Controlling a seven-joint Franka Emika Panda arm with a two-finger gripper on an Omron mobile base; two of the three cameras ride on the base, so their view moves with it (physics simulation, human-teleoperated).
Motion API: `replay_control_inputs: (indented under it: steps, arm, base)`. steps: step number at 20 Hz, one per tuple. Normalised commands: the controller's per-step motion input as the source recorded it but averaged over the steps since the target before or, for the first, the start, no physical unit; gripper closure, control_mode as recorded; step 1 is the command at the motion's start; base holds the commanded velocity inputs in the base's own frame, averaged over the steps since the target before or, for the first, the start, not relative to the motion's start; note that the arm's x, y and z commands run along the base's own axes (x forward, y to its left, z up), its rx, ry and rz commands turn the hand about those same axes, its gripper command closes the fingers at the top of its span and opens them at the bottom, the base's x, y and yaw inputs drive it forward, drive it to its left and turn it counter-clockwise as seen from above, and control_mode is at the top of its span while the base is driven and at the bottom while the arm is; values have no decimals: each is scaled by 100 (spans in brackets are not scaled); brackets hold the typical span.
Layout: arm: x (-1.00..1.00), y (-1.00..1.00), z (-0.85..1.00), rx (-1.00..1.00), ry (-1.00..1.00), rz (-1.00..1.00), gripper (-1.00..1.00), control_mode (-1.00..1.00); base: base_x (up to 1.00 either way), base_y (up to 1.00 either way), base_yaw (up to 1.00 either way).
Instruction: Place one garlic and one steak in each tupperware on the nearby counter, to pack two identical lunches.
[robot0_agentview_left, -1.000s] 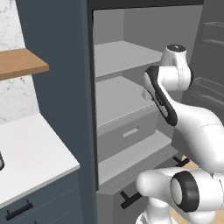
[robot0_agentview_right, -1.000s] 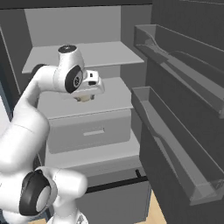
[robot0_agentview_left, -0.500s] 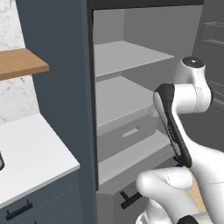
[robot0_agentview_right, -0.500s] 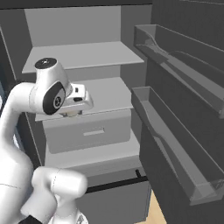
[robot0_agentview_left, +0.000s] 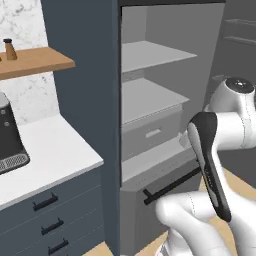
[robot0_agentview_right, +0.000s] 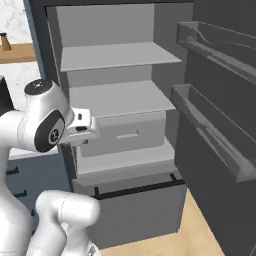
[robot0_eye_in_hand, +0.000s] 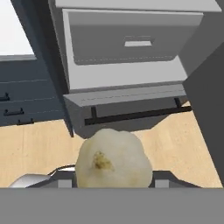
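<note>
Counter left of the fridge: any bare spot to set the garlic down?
Yes. The white counter is bare from the black appliance at its far left to its right edge by the dark fridge side panel. The fridge shelves are bare too. The garlic sits in the end effector.

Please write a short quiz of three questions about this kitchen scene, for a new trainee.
1. True or false: the end effector holds a garlic.
2. What stands on the white counter? A) a black coffee machine B) a kettle C) a pan
3. The fridge door is ____.

Key: 1 true; 2 A; 3 open
</note>
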Motion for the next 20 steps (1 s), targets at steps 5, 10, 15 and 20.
replay_control_inputs:
  steps: [5,10,15,20]
  arm:
    - [0,0,0,0,0,0,100,100]
    - [0,0,0,0,0,0,100,100]
    - [0,0,0,0,0,0,100,100]
    - [0,0,0,0,0,0,100,100]
  base:
    - [-78,100,28]
    - [-42,100,46]
    - [-4,100,59]
    - [0,100,61]
